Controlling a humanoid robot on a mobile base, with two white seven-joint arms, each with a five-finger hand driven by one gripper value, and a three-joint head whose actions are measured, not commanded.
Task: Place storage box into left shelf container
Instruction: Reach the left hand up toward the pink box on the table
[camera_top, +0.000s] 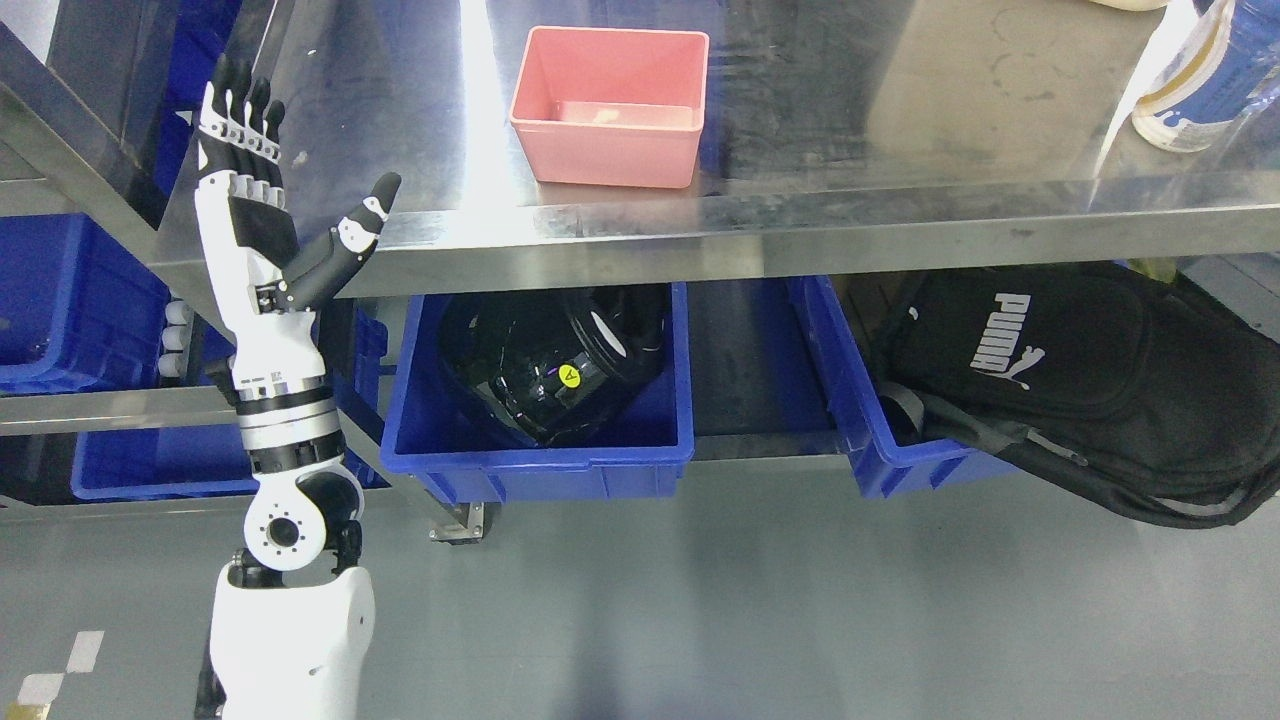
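My left hand (262, 190) is raised at the near left corner of the shiny steel bench (800, 130), fingers straight and spread, thumb angled out to the right, holding nothing. My thumb tip sits just beside the bench's front lip, and that is my first worry: if I swing right toward the box without lifting clear, the thumb or knuckles could clip that steel edge.

The pink rectangular plastic storage box (610, 105) stands upright and open-topped on the bench, well to the right of my hand and farther back, untouched. It looks light with smooth, slightly tapered walls, so I judge a loose pinch on one wall could let it slide on the polished steel, tip, or slip free as I carry it.

Below the bench, the blue plastic shelf container (540, 465) nearer my hand already holds a bulky glossy black object (550, 365), and the bench overhangs its far half. The box may not settle flat there and could snag on the lip or topple out to the grey floor (760, 610). A second blue container (890, 450) farther right holds a black backpack (1080, 380); mistaking it for the target is another risk.
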